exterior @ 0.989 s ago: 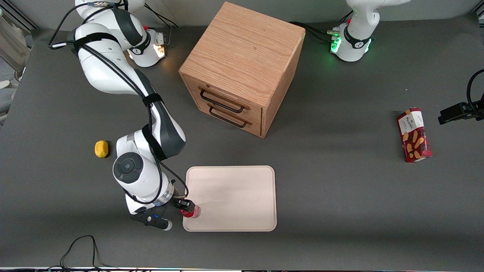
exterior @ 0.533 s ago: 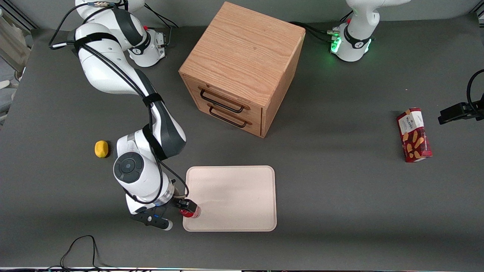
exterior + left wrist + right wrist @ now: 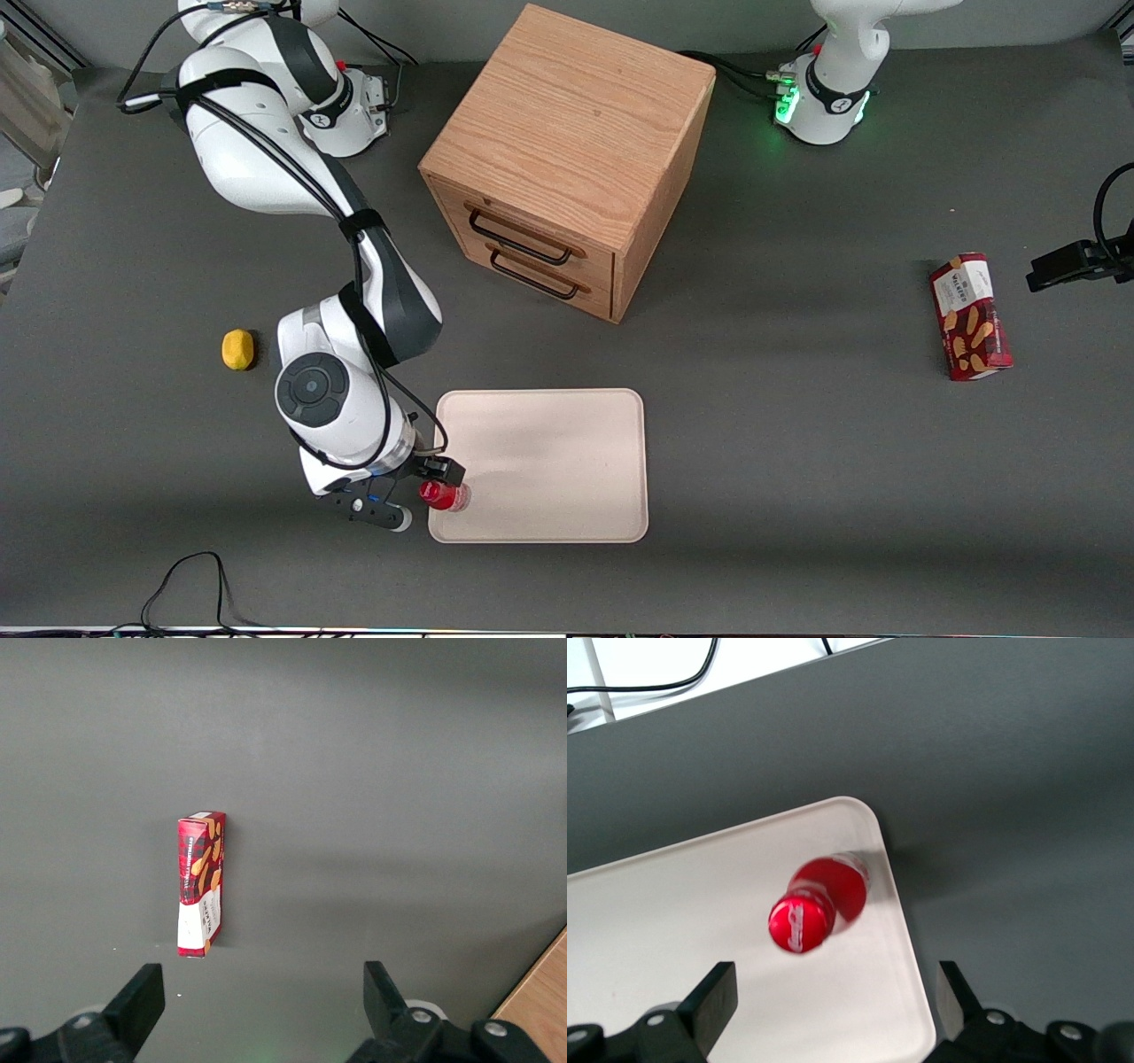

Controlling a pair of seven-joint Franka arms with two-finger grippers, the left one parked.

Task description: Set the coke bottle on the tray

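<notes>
1. Front view: the small red coke bottle with the red cap [image 3: 446, 495] stands upright on the flat cream-beige tray [image 3: 549, 465], close to the corner nearest the working arm. The pincer [image 3: 436, 473] sits just above it.

2. Right wrist view: the pincer [image 3: 833, 997] is spread wide and holds nothing; the bottle [image 3: 819, 902] stands free between its fingers [image 3: 713, 997], near the tray's rim [image 3: 908, 948].

3. The job looks done. Best to lift straight up, without brushing the cap, since the bottle could tip over the low rim onto the grey worktop [image 3: 797, 461].
</notes>
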